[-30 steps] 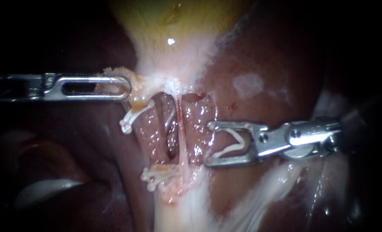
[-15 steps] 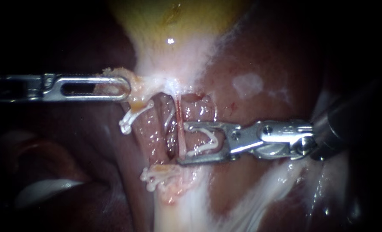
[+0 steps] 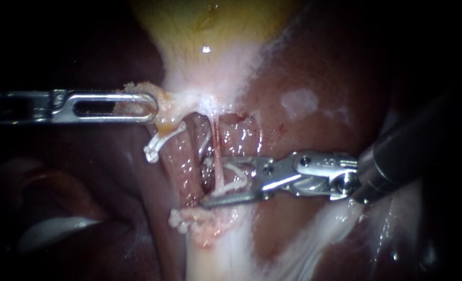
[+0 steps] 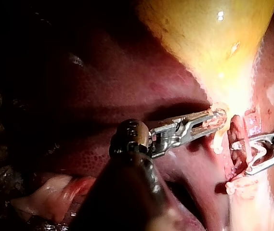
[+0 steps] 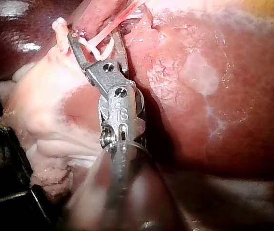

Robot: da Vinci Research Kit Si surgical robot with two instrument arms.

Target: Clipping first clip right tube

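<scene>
Right tube point(image 3: 218, 151), a thin pinkish strand, is seen in the endoscope view running down from below the yellow gallbladder point(image 3: 205, 26) towards a whitish band lower in the scene. Dark red liver point(image 3: 314, 78) is seen behind it and to either side.

The tube is straddled by the end effector of the right instrument point(image 3: 207, 181), whose shaft enters from the right. One jaw is held above the tube's crossing point and one below it, with a narrow gap between. A white clip point(image 3: 237, 177) is carried in that gap and is touched by both jaws. The clip's arms are spread, with the tube between them. Whether the tube is touched by the clip cannot be told.

Only clipped, cut stumps are seen beside the right tube, on its left.

The left instrument point(image 3: 150, 106) enters level from the left. Its slotted end effector is closed on pale tissue point(image 3: 163, 101) at the gallbladder's lower end, well apart from the right instrument.
</scene>
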